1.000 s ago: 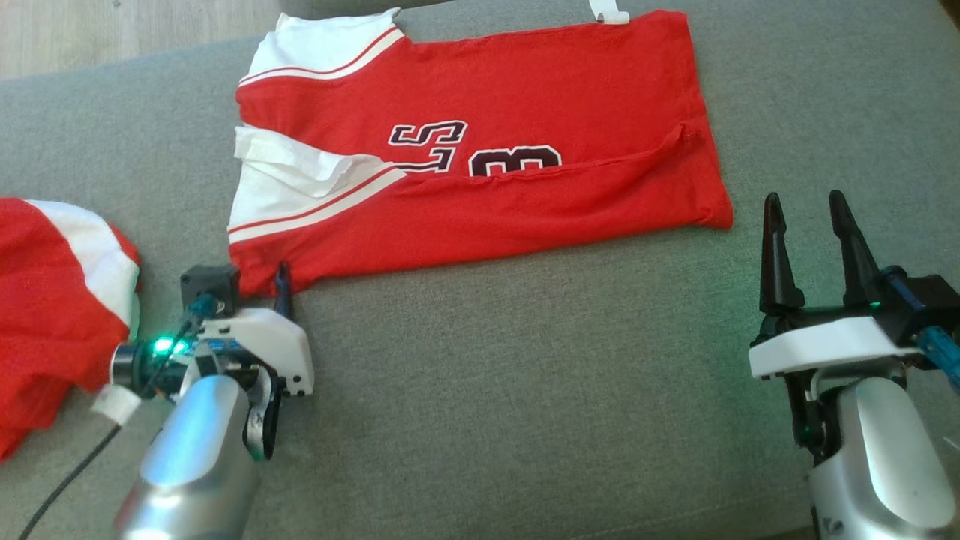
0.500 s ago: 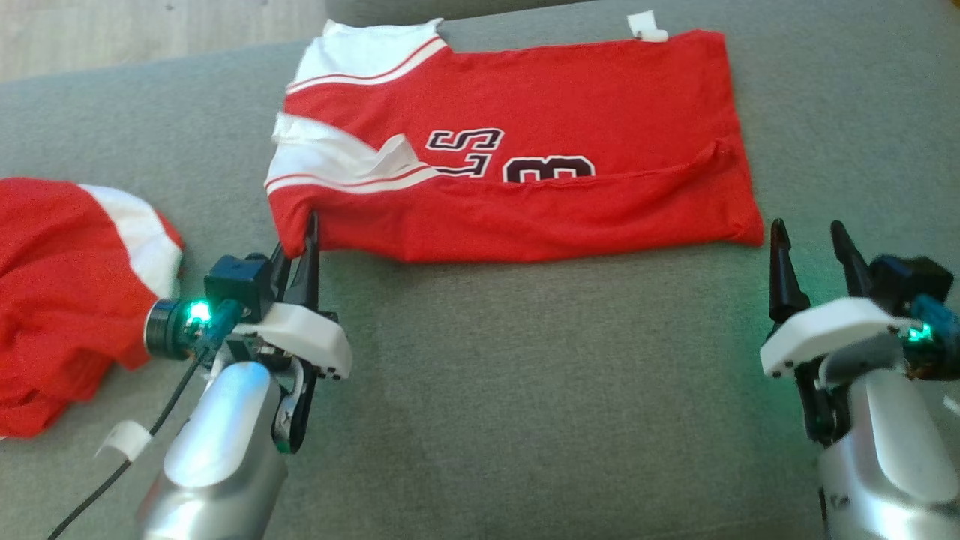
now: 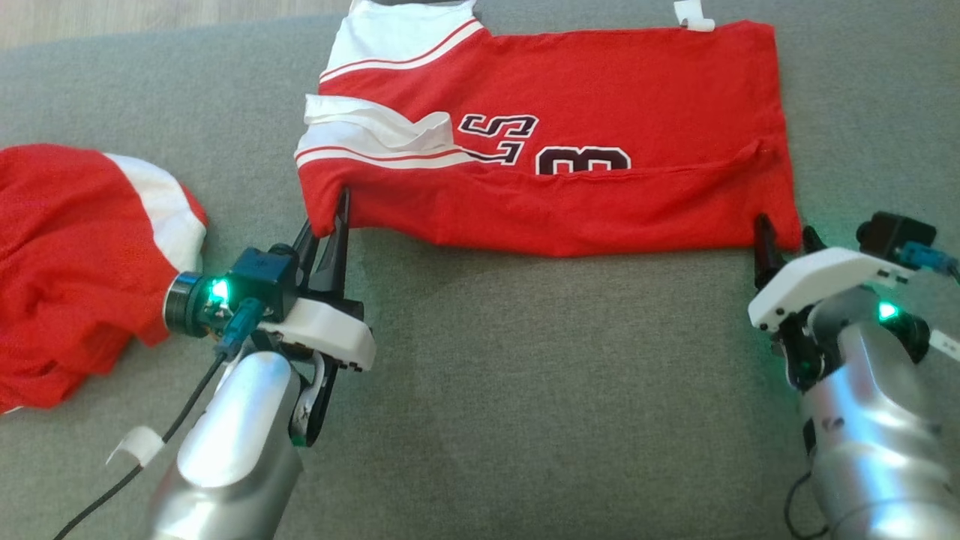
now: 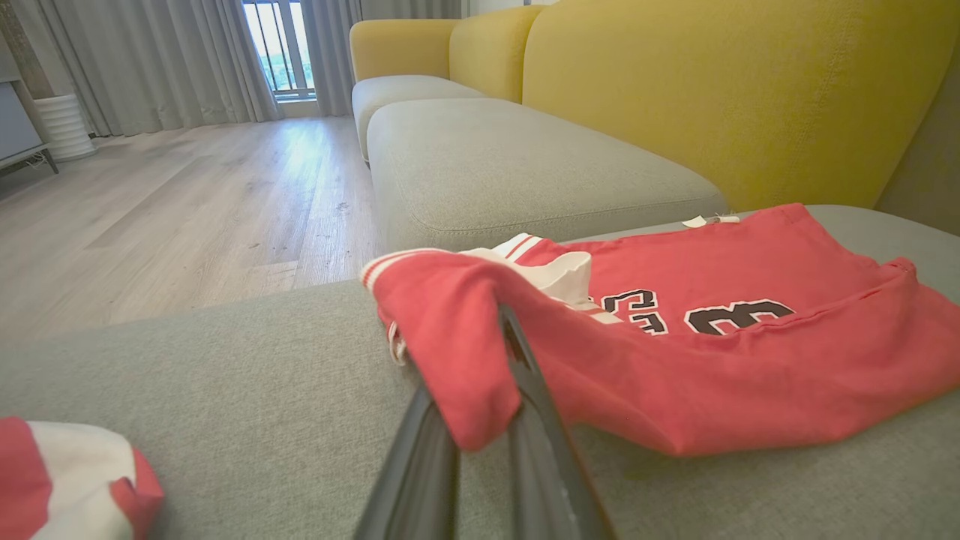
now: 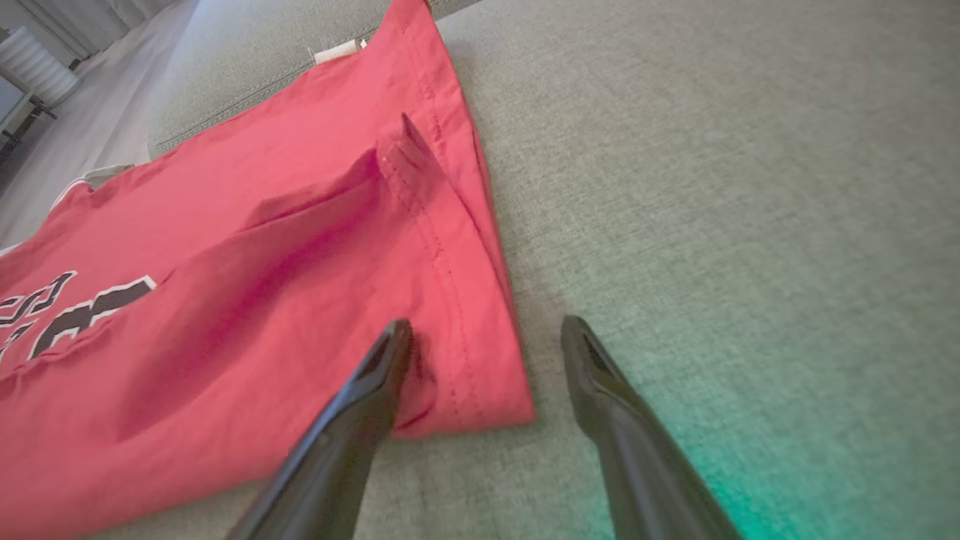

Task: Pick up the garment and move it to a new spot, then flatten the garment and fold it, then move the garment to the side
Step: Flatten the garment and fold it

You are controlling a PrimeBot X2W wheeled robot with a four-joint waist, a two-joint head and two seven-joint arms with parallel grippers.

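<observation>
Nearest, from 5 to 7 o'clock in the head view, the grey cushion [image 3: 525,390] lies bare between the two arms, a broad free stretch up to the garment's near edge.

At 8 o'clock the left end effector [image 3: 334,217] has its fingers pressed together, pinching the near left corner of the red jersey [image 3: 570,112]. In the left wrist view that corner is raised off the cushion and drapes over the fingers, while the rest of the cloth lies flat.

At 4 o'clock the right end effector [image 3: 785,229] stands spread at the jersey's near right corner. In the right wrist view one finger is over the red cloth just inside the stitched side hem and the other is over bare cushion just beside that edge. Whether either finger touches, I cannot tell.

The jersey lies across 11 to 1 o'clock, its near edge running almost straight between the two end effectors. A long crease runs above that edge, the white striped sleeves are at the left end, and a white tag [image 3: 694,15] is at the far edge.

At 9 o'clock a second red-and-white garment [image 3: 82,255] sits bunched, apart from the jersey with a strip of cushion between them. Bare cushion continues past the jersey's right edge at 2 o'clock.

Farthest, in the left wrist view, are another grey seat [image 4: 517,165], yellow backrests [image 4: 712,90] and wooden floor [image 4: 187,202].
</observation>
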